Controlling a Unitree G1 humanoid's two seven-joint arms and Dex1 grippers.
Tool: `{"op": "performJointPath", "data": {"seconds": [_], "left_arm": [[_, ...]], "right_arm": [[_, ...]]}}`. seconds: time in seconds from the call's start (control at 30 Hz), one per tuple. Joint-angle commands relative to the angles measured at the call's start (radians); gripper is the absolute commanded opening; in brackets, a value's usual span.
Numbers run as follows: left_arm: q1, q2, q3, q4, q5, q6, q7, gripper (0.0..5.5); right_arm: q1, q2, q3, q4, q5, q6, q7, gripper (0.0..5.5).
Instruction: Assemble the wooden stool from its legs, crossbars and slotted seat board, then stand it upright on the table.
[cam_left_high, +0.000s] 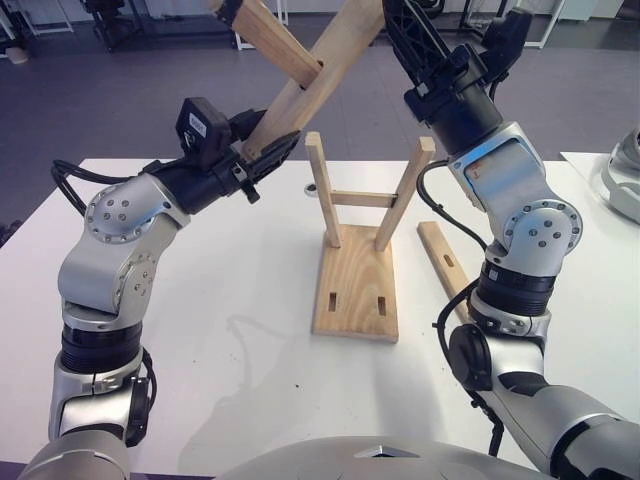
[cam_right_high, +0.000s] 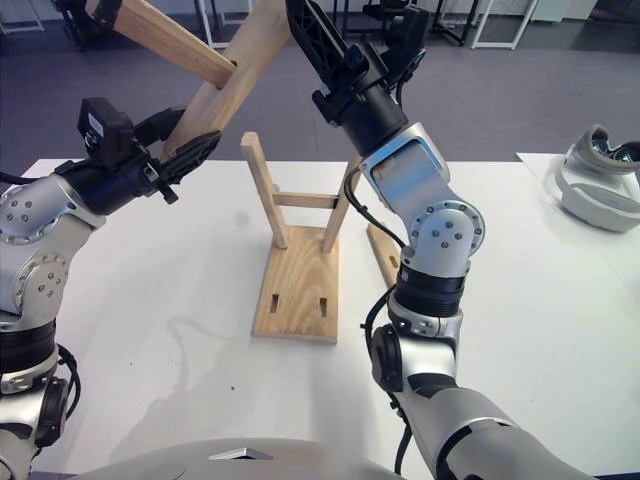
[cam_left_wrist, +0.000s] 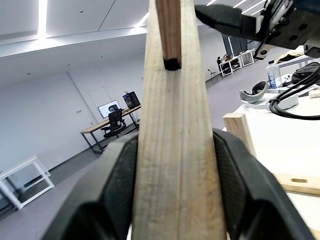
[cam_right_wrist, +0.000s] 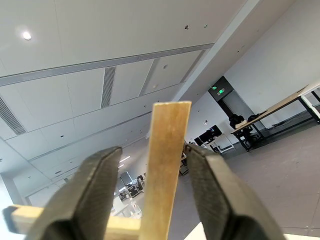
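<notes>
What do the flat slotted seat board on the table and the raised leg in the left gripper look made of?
The flat slotted seat board: pale bare wood, likely pine; matte, faint lengthwise grain, no sheen of varnish. The raised leg in the left gripper: same pale wood, clear straight grain lines; seemingly unfinished.

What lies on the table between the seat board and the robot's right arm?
A loose slotted wooden leg lies flat on the table between the seat board and the right arm, as the left eye view shows.
</notes>
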Motion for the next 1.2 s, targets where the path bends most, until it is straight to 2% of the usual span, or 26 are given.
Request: {"op": "performJointPath", "data": {"seconds": [0.03,0.13,0.2,0.33,0.57,0.67,0.77,0.8,0.83,0.97,1.03,1.1,1.2], "left_arm": [[-0.014,-0.008,0.002,-0.012,-0.007,-0.010,-0.004,2.03],[-0.001,0.005,-0.017,-0.026,0.002,-0.011,-0.032,2.03],[0.008,0.011,-0.025,-0.033,0.003,-0.014,-0.054,2.03],[0.012,0.012,-0.023,-0.034,0.002,-0.017,-0.080,2.03],[0.020,0.026,-0.043,-0.032,0.022,-0.039,-0.128,2.03],[0.026,0.027,-0.048,-0.035,0.026,-0.043,-0.140,2.03],[0.044,0.030,-0.074,-0.036,0.041,-0.037,-0.148,2.03],[0.062,0.047,-0.098,-0.038,0.067,-0.034,-0.159,2.03],[0.083,0.058,-0.114,-0.040,0.080,-0.029,-0.167,2.41],[0.271,0.087,-0.099,-0.005,0.142,-0.058,-0.150,3.22],[0.379,0.100,-0.136,0.094,0.249,-0.115,-0.118,3.61],[0.441,0.077,-0.184,0.188,0.321,-0.140,-0.087,3.85],[0.464,0.041,-0.261,0.234,0.355,-0.113,-0.087,3.86]], "right_arm": [[-0.003,0.000,-0.017,0.015,0.022,-0.013,-0.018,3.18],[-0.003,0.003,-0.020,0.016,0.033,-0.011,-0.024,3.81],[-0.001,0.005,-0.022,0.012,0.052,-0.006,-0.024,3.83],[0.015,-0.004,-0.024,0.003,0.093,0.006,-0.027,3.21],[0.064,-0.041,-0.023,-0.015,0.161,0.035,-0.052,1.71],[0.075,-0.052,-0.019,-0.016,0.171,0.031,-0.058,1.28],[0.110,-0.065,-0.015,-0.036,0.150,0.028,-0.061,1.18],[0.160,-0.085,-0.017,-0.069,0.111,0.021,-0.053,1.17],[0.242,-0.106,-0.034,-0.118,0.082,0.015,-0.053,1.17],[0.769,-0.135,-0.160,-0.362,0.028,-0.017,-0.019,1.03],[0.941,-0.137,-0.212,-0.395,0.042,-0.030,0.007,1.03],[1.007,-0.143,-0.225,-0.372,0.028,-0.047,0.019,1.03],[1.049,-0.148,-0.197,-0.365,-0.017,-0.060,0.017,1.03]]}}
